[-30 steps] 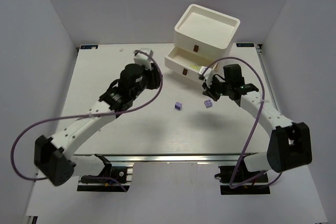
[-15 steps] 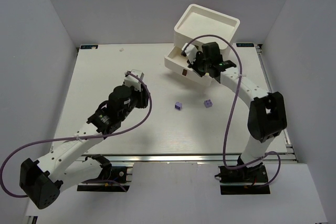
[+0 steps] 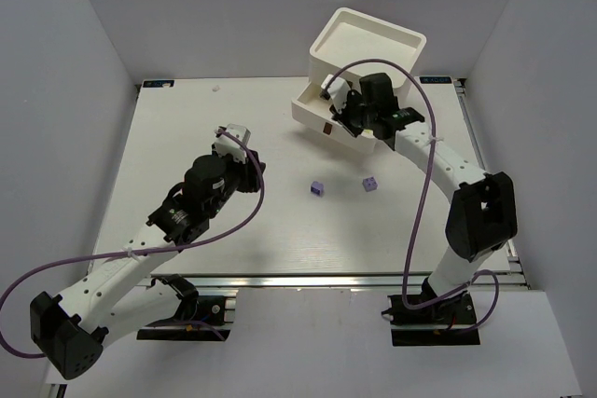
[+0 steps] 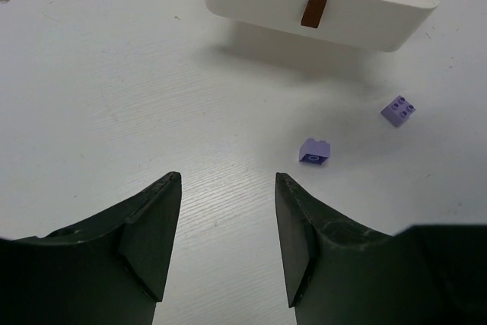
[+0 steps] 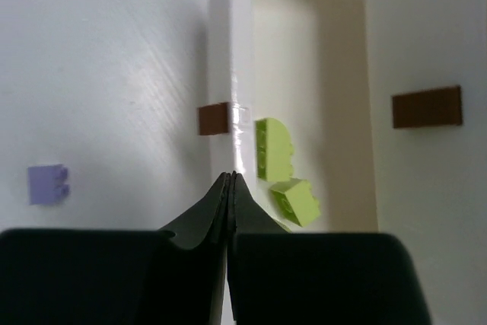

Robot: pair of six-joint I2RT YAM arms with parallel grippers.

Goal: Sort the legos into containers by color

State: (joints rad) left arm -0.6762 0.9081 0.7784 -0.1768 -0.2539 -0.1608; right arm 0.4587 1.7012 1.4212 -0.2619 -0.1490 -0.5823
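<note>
White table [image 3: 187,137], faint wood grain, set inside pale grey walls [image 3: 56,62] on three sides; a metal rail [image 3: 308,279] runs along the near edge.

Containers: one white drawer unit [image 3: 322,64] with a recessed top, at the far right of the table, turned at an angle to the table edges. Its lowest drawer [image 3: 308,111] stands pulled out toward the near left, its long front wall running far-left to near-right. Brown handles, two seen: one [image 5: 214,119] on the open drawer's front, one [image 5: 427,106] on the drawer above.

Legos, five visible.
- Pale purple, two: both loose on the table in front of the unit, one [image 3: 317,188] to the left, one [image 3: 370,184] to the right, apart from each other. The right one shows four studs on top in the left wrist view.
- Lime, three: all inside the open drawer, just behind its front wall. The longer one [image 5: 274,148] lies with its long axis along that wall; another sits askew, touching or almost touching it.

Arms, two, each trailing a purple cable [image 3: 256,202].
- Left gripper [image 4: 227,179]: fingers apart, holding nothing, above bare table left of centre, pointing toward the unit.
- Right gripper [image 5: 230,176]: fingers pressed together, nothing between them, tips above the open drawer's front wall, beside the lime bricks.
</note>
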